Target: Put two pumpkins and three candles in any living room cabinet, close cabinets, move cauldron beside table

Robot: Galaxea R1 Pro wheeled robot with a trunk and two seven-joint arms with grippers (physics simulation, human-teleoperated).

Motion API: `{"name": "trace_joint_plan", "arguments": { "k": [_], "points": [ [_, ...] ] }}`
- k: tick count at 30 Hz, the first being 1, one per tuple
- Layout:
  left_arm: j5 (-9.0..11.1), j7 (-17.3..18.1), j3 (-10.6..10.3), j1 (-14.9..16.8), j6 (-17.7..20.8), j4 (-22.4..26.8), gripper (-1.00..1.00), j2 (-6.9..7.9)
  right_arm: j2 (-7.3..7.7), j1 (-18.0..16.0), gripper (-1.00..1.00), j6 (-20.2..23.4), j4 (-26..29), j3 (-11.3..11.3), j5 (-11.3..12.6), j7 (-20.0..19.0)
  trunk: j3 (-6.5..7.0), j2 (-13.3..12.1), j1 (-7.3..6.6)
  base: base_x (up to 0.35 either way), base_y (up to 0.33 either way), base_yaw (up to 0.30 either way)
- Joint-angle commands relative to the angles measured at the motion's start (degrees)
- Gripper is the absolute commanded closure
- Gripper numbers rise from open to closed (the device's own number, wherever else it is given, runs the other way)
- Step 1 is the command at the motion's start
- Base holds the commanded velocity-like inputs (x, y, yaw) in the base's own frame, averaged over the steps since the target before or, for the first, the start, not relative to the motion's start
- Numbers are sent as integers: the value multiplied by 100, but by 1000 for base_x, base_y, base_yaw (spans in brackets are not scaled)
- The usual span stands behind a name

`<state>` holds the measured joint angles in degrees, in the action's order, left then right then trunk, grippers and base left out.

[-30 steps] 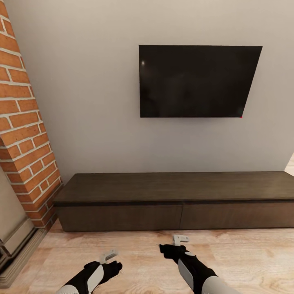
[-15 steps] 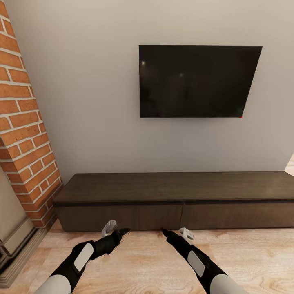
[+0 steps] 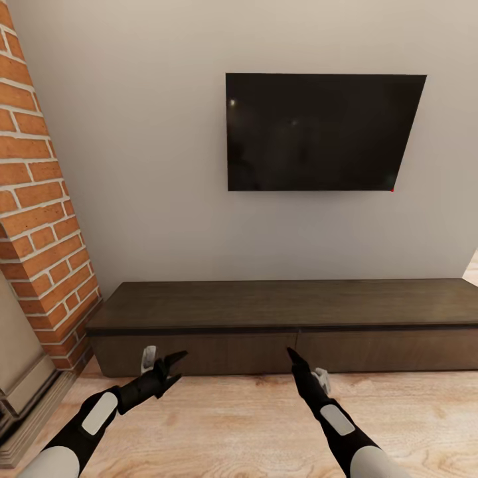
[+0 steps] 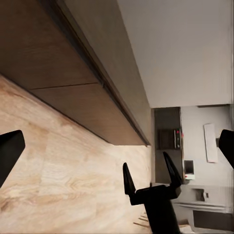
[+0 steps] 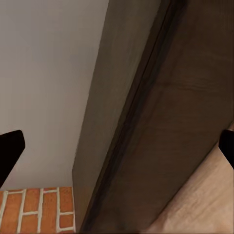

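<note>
The cabinet (image 3: 285, 312) is a long, low, dark-brown unit against the wall under the television, and both flat drawer fronts are shut. My left gripper (image 3: 178, 366) is open just in front of the left drawer front (image 4: 58, 102), with nothing between its fingers. My right gripper (image 3: 291, 352) is also open and empty, its tip near the seam between the two drawer fronts; the left wrist view shows its fingers (image 4: 127, 178) spread apart. Close ahead in the right wrist view is the cabinet's top edge (image 5: 146, 97). The pumpkins, candles and cauldron are out of view.
A black television (image 3: 318, 133) hangs on the grey wall above the cabinet. A red brick column (image 3: 40, 212) and a stone hearth step (image 3: 26, 411) stand at the left. Pale wood floor (image 3: 232, 425) lies between me and the cabinet.
Both arms have reached forward to the cabinet front and spread apart, the left going left and the right going right. The camera and cabinet have not moved.
</note>
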<state>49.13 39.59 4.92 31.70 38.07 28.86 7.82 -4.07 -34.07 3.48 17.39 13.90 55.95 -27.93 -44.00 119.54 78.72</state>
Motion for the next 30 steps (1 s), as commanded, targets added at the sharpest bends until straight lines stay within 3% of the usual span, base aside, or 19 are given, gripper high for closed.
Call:
{"name": "trace_joint_plan", "arguments": {
  "k": [1, 6, 11, 19, 27, 30],
  "points": [
    [18, 23, 12, 3, 39, -2, -100, 1, -1, -3, -100, 51, -9, 21, 79, -27, -6, 2, -1, 0, 0, 0],
    [41, 126, 23, 3, 192, 4, -100, 16, 2, -3, -100, 154, -49, 53, 282, -80, -6, 2, -1, 0, 0, 0],
    [44, 317, 34, 3, 292, 6, -100, 26, 18, -3, -100, 350, -54, 45, 979, -122, -6, 2, -1, 0, 0, 0],
    [34, 914, 28, -7, 316, 6, -100, 42, 9, -3, -100, 487, -20, 50, 1108, -298, -113, 243, 131, 0, 0, 0],
    [-13, 1630, 6, -16, 612, 7, -100, 140, 4, -3, -100, 637, 3, 36, 1119, -1307, -257, 564, 307, 0, 0, 0],
    [-16, 1734, -11, -19, 669, 7, -100, 222, 16, -3, -100, 1182, 5, 21, 1116, -1854, -311, 684, 372, 0, 0, 0]
  ]
}}
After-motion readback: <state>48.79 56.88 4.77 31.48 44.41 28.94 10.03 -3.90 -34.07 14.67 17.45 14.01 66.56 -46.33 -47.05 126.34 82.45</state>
